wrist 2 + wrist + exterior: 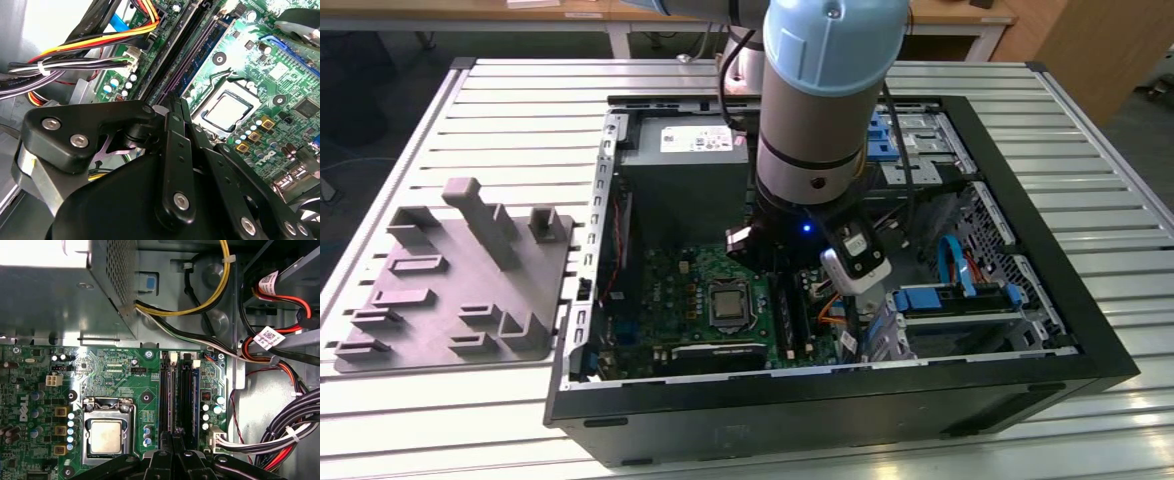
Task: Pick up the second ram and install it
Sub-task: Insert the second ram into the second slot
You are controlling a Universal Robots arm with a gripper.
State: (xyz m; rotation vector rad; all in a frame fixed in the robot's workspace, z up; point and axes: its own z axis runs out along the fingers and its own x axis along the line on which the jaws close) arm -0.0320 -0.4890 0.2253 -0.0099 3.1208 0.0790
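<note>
The gripper (173, 436) is closed, fingers pressed together, its tip on the black memory slots (185, 390); the processor (106, 436) sits just beside it.

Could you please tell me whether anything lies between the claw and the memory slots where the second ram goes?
Nothing visible does. In the first wrist view the claw hangs right over the black memory slots. The cables run alongside the slots, not across them.
</note>
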